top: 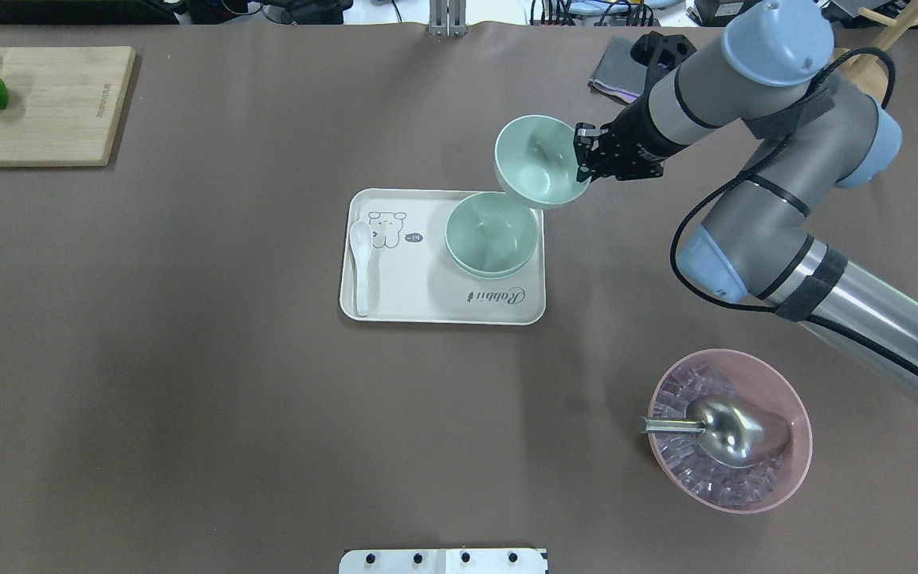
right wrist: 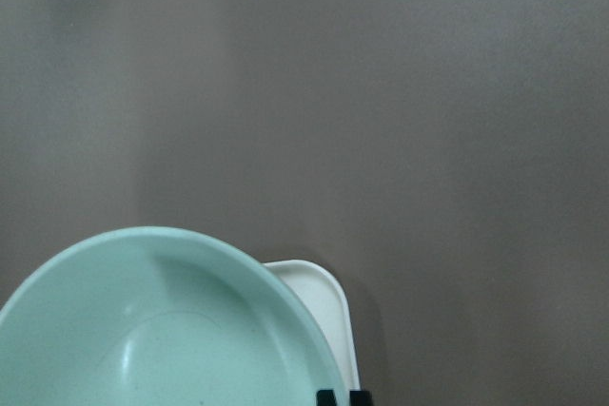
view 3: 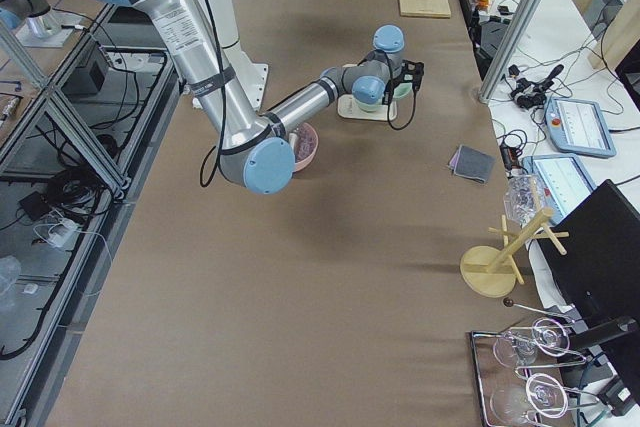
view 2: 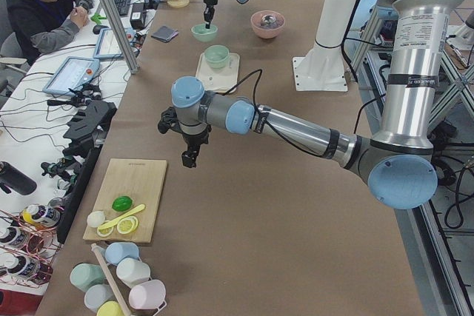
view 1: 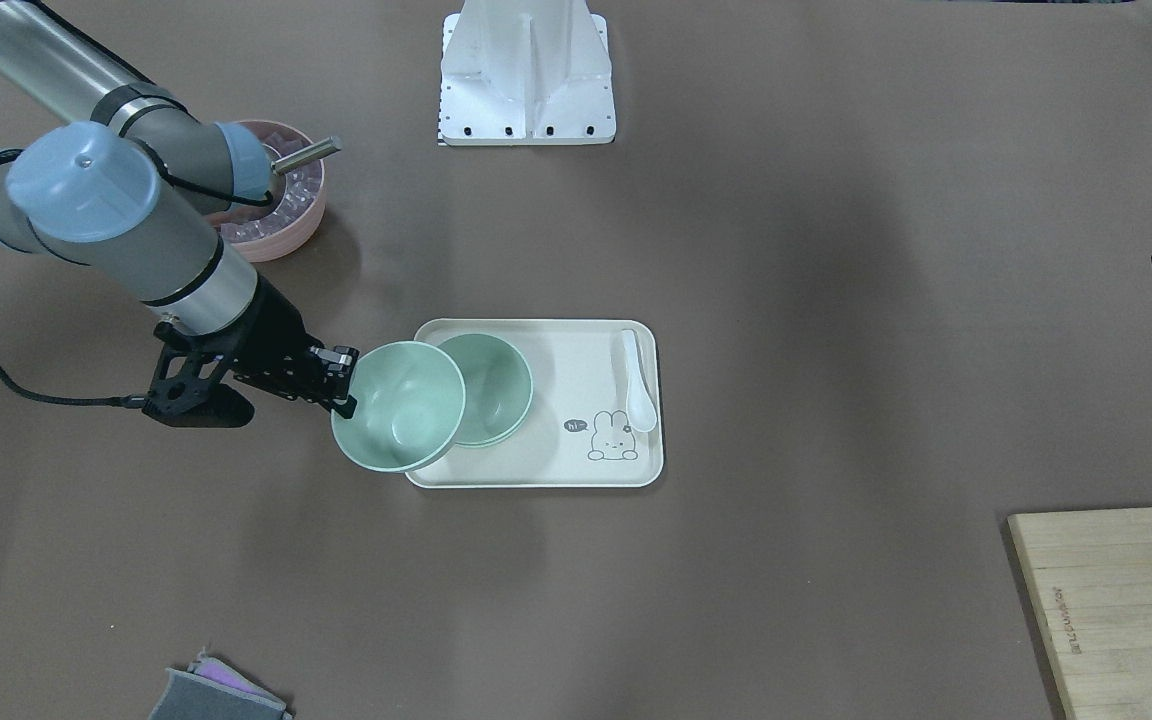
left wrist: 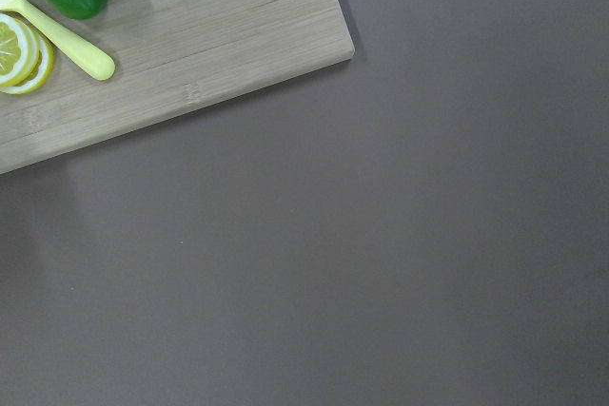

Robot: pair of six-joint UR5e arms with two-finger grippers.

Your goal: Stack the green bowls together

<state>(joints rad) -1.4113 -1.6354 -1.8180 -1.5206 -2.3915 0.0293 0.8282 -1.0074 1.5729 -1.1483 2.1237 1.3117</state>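
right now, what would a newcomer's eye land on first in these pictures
First, the right arm's fingers pinching the rim of a small pale mint-green round bowl, held up near a corner of the cream rectangular tray with a rabbit drawing, close to two matching green bowls nested on that tray. Next, the larger pink bowl of clear cubes with a shiny metal scoop, on the table at the robot's right.

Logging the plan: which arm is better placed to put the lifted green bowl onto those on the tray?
Right. The right gripper grips the lifted bowl by the rim, beside the stacked bowls on the tray. The left gripper hangs far off, near the cutting board.
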